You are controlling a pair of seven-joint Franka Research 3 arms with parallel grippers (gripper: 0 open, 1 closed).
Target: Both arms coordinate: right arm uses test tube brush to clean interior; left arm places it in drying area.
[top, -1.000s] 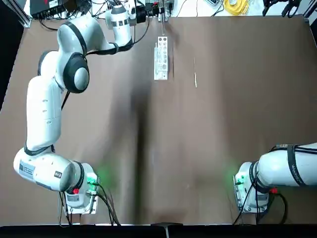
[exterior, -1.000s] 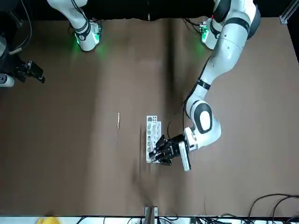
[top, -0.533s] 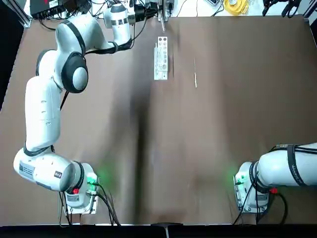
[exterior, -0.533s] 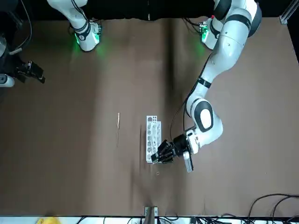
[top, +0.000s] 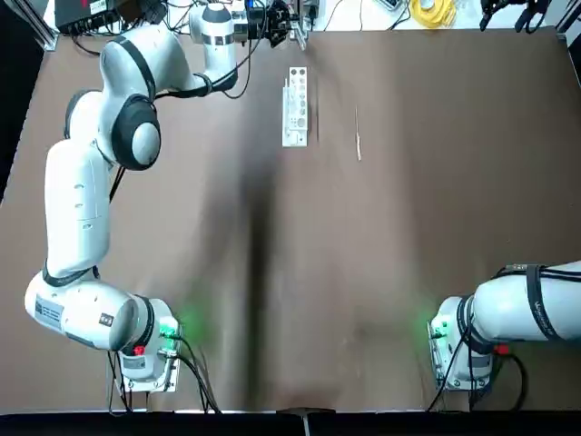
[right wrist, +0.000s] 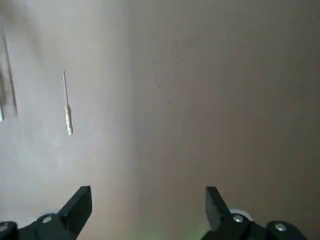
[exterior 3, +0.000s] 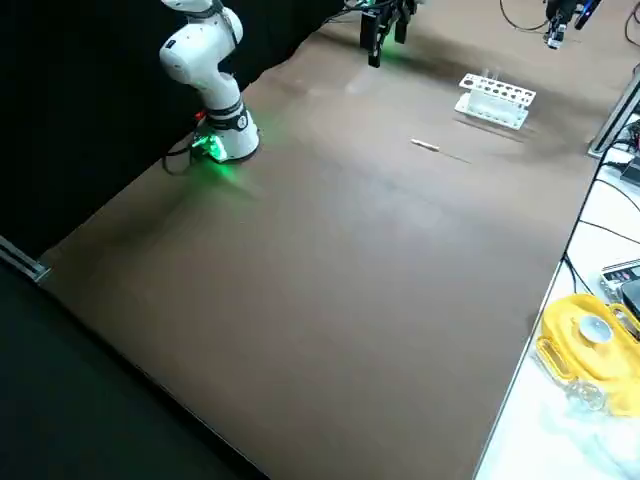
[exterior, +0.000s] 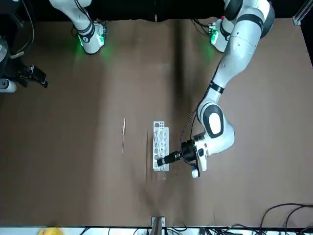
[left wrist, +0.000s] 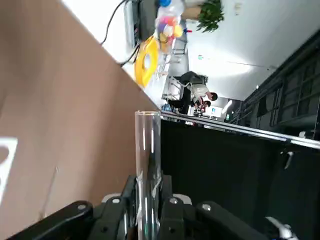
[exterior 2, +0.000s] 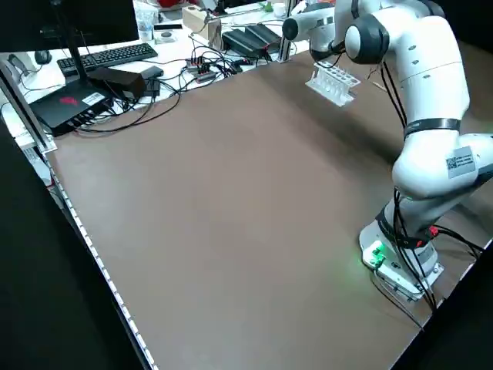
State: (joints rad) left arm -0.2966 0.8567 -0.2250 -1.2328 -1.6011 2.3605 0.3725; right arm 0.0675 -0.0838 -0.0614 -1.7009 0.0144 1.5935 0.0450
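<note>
Pincer of the left arm [left wrist: 149, 200], raised and angled near the white rack [top: 295, 107], grips a clear test tube [left wrist: 148, 165]; the right pincer [right wrist: 149, 210] hangs wide above the surface [top: 363, 272].

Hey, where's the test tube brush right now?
In the top view, the test tube brush lies on the brown table, just right of the white holed rack, touching neither it nor any gripper.

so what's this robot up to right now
The left hand grips a clear test tube near the far edge of the table, close to the white rack. The right hand is open and empty, off to its own side. The brush lies untouched on the table, so no scrubbing is under way.
</note>
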